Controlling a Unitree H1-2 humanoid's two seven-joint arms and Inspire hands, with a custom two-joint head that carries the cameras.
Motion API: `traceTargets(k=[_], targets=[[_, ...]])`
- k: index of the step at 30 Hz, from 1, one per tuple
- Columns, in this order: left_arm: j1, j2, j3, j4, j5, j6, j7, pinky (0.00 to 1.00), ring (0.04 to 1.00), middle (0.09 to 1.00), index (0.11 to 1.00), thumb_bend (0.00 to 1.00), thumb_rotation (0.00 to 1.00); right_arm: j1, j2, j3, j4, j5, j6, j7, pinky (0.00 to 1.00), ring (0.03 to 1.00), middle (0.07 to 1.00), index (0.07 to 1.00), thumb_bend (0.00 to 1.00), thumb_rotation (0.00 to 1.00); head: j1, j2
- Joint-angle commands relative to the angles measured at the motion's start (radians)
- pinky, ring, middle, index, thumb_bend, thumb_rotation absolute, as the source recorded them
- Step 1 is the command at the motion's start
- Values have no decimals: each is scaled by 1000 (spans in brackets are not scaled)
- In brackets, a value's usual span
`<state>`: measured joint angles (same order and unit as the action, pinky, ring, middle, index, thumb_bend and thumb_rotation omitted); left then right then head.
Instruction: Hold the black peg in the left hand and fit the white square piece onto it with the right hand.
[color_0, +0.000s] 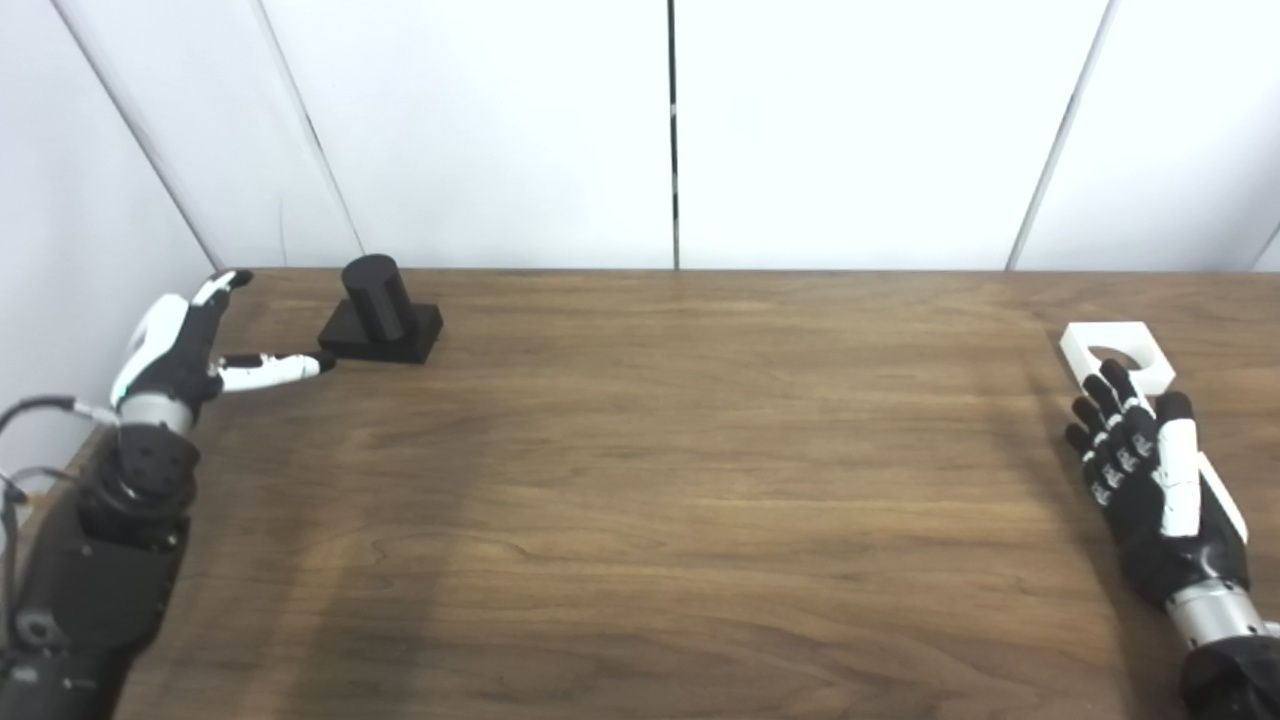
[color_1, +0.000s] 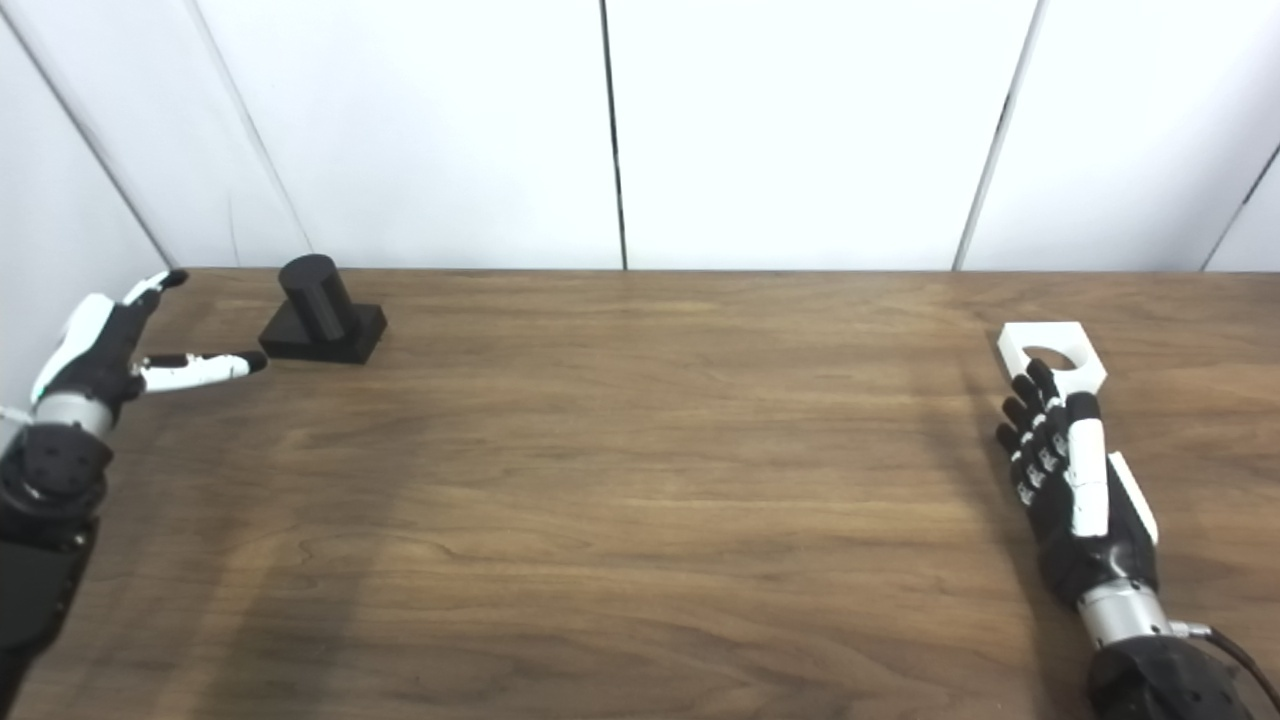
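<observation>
Left robot hand sat open beside the black peg at the bench's far-left corner; right robot hand, fingers spread, overlapped the white square piece near the right edge. I feared nudging it off.

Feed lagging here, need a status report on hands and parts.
Left robot hand open beside peg. Right robot hand open, fingertips at white piece. Neither part held. Table between them bare.
</observation>
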<state>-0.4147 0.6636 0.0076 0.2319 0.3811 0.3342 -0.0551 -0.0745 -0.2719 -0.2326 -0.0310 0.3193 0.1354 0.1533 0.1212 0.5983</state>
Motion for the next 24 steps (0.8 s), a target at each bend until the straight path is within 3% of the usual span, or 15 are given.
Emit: traceTargets(k=[1, 12, 24], targets=[[-69, 55, -29, -10, 67, 5, -7, 1000, 1000, 1000, 847, 1000, 323, -3, -13, 13, -17, -7, -2, 16, 1000, 1000, 1000, 1000, 630, 1000, 0, 1], [-184, 90, -109, 110, 161, -13, -39, 1000, 1000, 1000, 805, 1000, 286, 2, -22, 13, -14, -13, -16, 21, 1000, 1000, 1000, 1000, 620, 1000, 4, -2], [-290, 97, -183, 202, 139, -53, -201, 1000, 1000, 1000, 844, 1000, 222, 2, -33, -3, -7, 11, -20, 24, 1000, 1000, 1000, 1000, 621, 1000, 13, -1]])
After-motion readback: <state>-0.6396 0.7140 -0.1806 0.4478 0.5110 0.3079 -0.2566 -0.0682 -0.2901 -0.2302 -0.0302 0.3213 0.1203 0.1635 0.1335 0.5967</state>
